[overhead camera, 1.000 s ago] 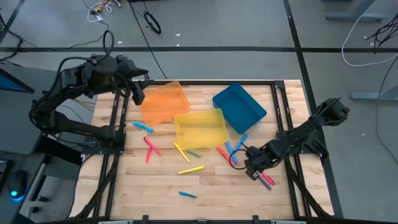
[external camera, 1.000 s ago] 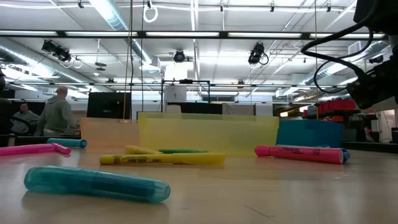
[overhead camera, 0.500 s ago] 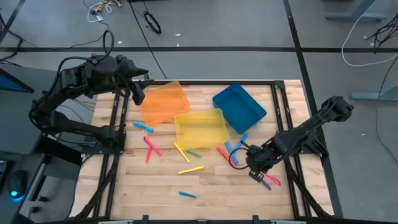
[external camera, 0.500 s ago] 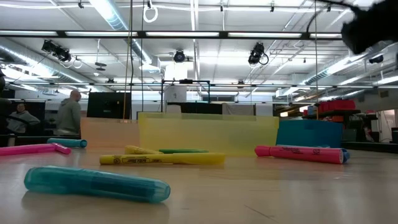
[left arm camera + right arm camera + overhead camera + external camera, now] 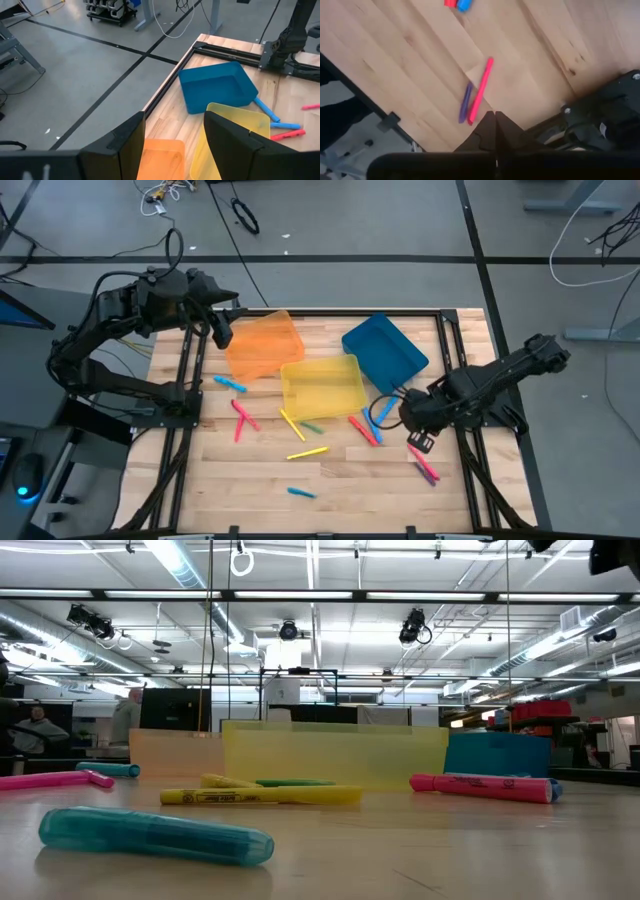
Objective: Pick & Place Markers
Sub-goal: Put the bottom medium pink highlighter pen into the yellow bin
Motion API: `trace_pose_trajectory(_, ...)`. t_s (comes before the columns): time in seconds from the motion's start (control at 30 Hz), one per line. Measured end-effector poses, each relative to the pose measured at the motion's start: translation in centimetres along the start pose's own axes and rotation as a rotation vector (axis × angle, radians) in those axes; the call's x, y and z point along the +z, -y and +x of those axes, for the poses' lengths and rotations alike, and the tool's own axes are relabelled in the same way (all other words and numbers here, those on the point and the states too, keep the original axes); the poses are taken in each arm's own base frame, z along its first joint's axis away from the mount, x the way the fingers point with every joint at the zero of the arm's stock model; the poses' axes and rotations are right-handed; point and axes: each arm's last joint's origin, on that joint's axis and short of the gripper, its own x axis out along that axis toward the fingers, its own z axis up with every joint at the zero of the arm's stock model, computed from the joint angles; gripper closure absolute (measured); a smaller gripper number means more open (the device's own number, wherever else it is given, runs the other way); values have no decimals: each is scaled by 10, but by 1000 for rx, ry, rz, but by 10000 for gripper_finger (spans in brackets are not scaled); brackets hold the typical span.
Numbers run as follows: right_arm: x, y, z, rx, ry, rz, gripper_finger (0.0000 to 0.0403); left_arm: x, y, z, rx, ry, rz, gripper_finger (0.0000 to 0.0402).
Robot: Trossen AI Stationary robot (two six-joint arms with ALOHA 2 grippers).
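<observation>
1. Right gripper (image 5: 420, 442): your jaws are pressed together with nothing between them, raised above the worktop on its right side. The wrist view shows the fingertips meeting on air.
2. Pink marker (image 5: 481, 90) and purple marker (image 5: 465, 102): they lie side by side, touching or nearly so, on the wood well in from the right edge, below your jaws. A grab here could catch both sticks, or nudge one away.
3. Left gripper (image 5: 172, 140): jaws apart, empty, hovering over the far left corner above the orange bin (image 5: 262, 345). It waits.
4. Markers (image 5: 308, 452): the rest are scattered across the middle and near half of the worktop. They are thin, smooth, round plastic sticks that roll readily.
5. Yellow bin (image 5: 322, 385) and blue bin (image 5: 385, 352): thin-walled, light plastic trays, likely to slide if you bump them.
6. Worktop (image 5: 330, 480): planked wood, smooth, offering little grip against rolling.
</observation>
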Motion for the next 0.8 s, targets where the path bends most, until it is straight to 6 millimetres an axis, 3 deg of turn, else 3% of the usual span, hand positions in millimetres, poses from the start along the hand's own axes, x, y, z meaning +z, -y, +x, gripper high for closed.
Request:
trace_pose_trajectory(0.37,6,-1,3,20,38,12,389,0,0,0,-7,0,-7,193)
trace_pose_trajectory(0.57,13,-6,31,67,71,99,306,0,0,0,-7,-1,-7,193)
trace_pose_trajectory(0.8,8,1,85,41,42,196,202,0,0,0,-7,-1,-6,193)
